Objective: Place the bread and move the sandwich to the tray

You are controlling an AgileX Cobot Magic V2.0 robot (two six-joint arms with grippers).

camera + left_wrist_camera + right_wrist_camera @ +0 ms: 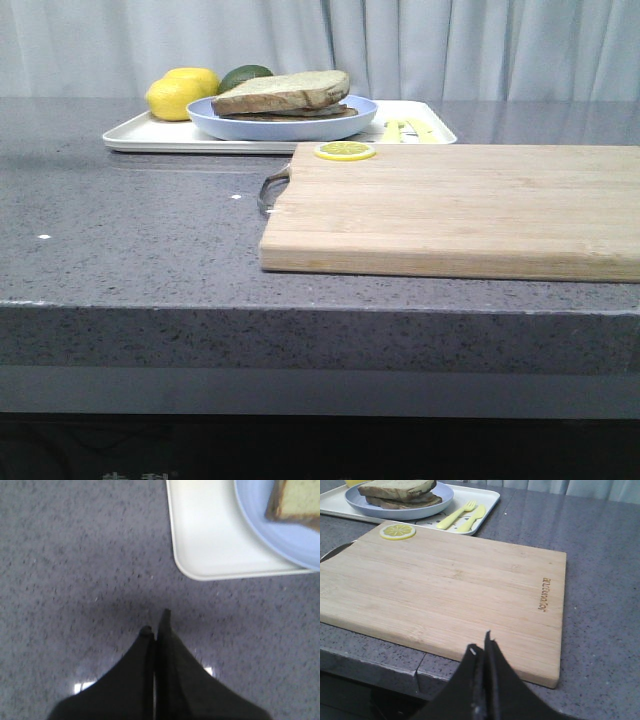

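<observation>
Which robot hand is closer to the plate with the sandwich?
Left. Its shut hand hovers just beside the tray corner holding the plate. The right hand sits at the cutting board's near edge, farther away.

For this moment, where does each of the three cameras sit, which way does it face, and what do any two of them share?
Front: low at the counter edge, facing forward over the cutting board to the tray; no arm shows.
Left wrist: above the counter, looking down past the shut left gripper at the tray's corner.
Right wrist: near the counter's front edge, looking across the board past the shut right gripper.
Shared: all three show the sandwich on its blue plate.
</observation>
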